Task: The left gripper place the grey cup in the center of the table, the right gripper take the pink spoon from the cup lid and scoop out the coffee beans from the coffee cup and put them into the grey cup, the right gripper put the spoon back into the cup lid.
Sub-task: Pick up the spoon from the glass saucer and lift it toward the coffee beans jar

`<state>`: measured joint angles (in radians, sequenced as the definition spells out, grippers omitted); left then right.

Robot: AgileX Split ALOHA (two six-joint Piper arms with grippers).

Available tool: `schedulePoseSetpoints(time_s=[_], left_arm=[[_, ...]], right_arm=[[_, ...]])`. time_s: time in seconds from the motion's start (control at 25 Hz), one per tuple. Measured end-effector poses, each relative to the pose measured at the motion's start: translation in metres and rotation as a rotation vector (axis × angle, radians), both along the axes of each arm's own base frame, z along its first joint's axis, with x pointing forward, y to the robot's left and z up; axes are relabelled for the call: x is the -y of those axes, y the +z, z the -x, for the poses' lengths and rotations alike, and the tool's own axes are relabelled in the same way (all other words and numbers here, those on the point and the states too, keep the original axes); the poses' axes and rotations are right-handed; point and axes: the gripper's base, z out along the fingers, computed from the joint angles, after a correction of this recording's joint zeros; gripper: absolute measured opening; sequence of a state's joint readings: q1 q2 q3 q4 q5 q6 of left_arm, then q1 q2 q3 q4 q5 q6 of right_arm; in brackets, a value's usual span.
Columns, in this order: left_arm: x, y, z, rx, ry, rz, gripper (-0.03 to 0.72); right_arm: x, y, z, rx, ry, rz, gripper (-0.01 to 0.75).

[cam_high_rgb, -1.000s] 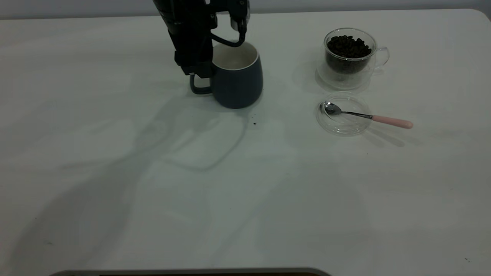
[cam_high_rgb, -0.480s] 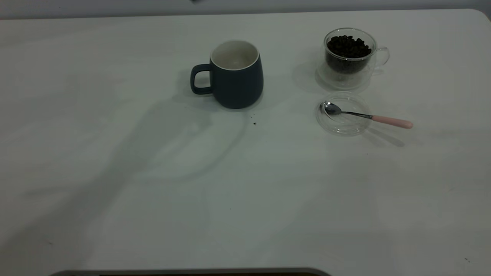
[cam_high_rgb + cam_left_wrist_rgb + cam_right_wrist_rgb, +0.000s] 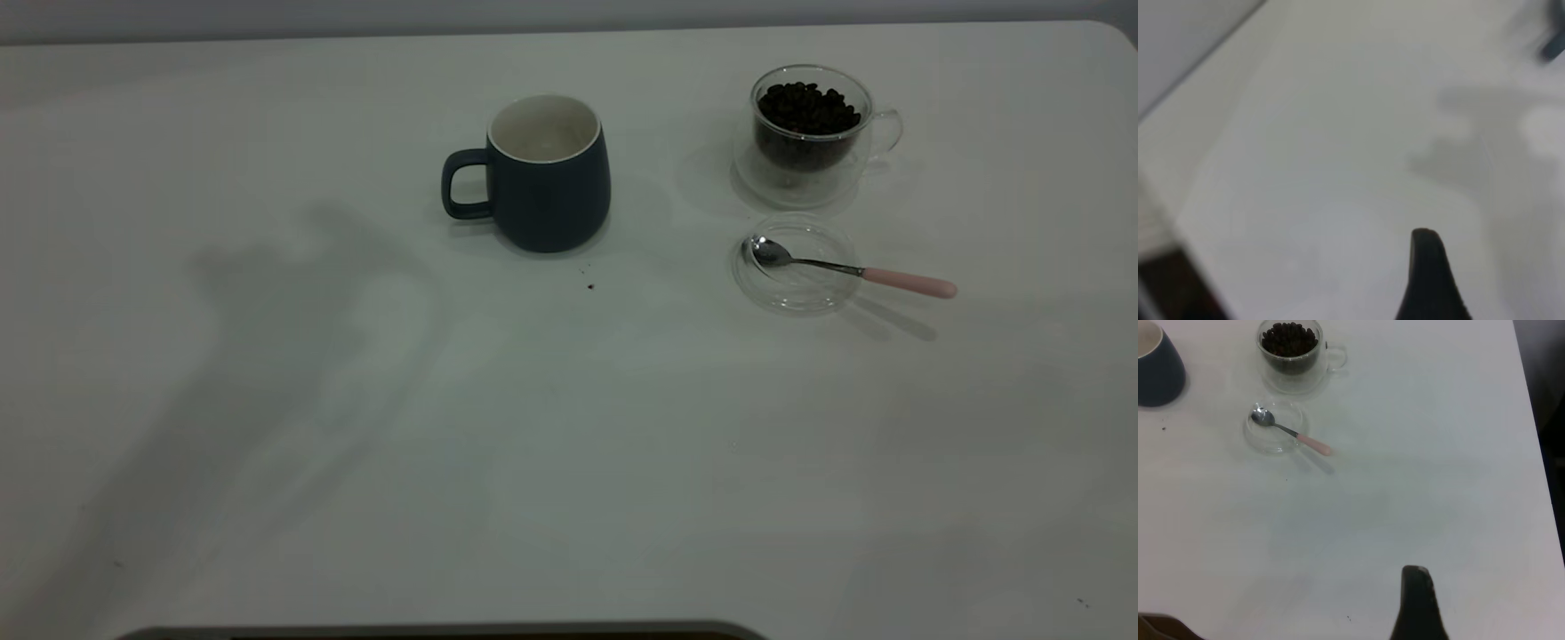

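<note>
White table (image 3: pixel 569 444) spreads below the right gripper (image 3: pixel 1417 603), its opening impossible to judge and nothing held, with the pink spoon (image 3: pixel 849 269) in the cup lid (image 3: pixel 789 263) at 5 o'clock from the grey cup (image 3: pixel 544 172), the coffee cup (image 3: pixel 811 133) of coffee beans (image 3: pixel 807 107) at 12 o'clock from the lid.

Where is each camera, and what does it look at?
Exterior: above the table's front, facing the dark blue-grey ceramic mug and clear glass cup of beans; no robot shows.
Left wrist: looks at bare white table; one black fingertip shows.
Right wrist: high, sees pink-handled spoon; one fingertip.
Exterior and right wrist share mug, cup, spoon.
</note>
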<state>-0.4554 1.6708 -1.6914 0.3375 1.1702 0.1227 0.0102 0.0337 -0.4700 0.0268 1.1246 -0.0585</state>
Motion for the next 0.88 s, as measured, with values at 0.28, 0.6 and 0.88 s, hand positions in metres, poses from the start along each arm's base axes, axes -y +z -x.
schedulePoseSetpoints(time_s=[0.28,0.6,0.88], left_arm=[[-0.027,0.042,0.046,0.144,0.095,0.057,0.565],[-0.056,0.014,0.127,0.036,0.085,0.140,0.565],[-0.079,-0.037,0.196,-0.076,0.079,0.209,0.565]], right_arm=[[0.000,0.000,0.000,0.000,0.000,0.000,0.581],[0.000,0.000,0.000,0.000,0.000,0.000,0.581],[0.000,0.000,0.000,0.000,0.000,0.000,0.581]])
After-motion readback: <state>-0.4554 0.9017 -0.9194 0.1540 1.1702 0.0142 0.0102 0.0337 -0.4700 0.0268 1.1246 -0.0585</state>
